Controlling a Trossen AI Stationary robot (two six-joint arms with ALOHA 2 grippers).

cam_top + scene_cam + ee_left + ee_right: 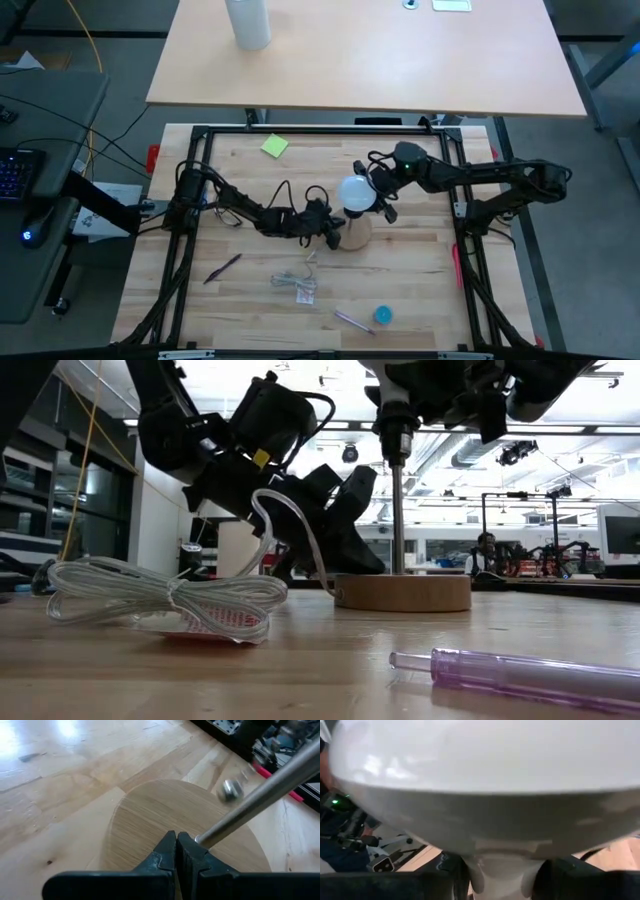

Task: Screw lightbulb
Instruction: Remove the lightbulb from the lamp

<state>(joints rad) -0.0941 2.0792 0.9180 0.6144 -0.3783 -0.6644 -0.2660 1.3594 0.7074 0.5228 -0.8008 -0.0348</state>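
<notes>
The right gripper [372, 197] held the lightbulb [356, 192] by its neck above the wooden base [356, 233], near the table's middle. The left gripper [176, 851], jaws closed, pressed on that base. Turning would go best with the bulb upright over the socket and the base kept pinned.

The wooden base [356, 234] sits near the middle of the table [420, 275], with a metal rod [397, 510] rising from it; the lightbulb [357, 193] is above the base, between the fingers of the right gripper [376, 197]; the left gripper [333, 235] is pressed shut against the base's left edge; a coiled cord [299, 283] lies nearer the front edge; a pen [352, 320] and a small round cap [383, 315] lie in front of that; a sticky note [274, 146] lies toward the back left.
</notes>
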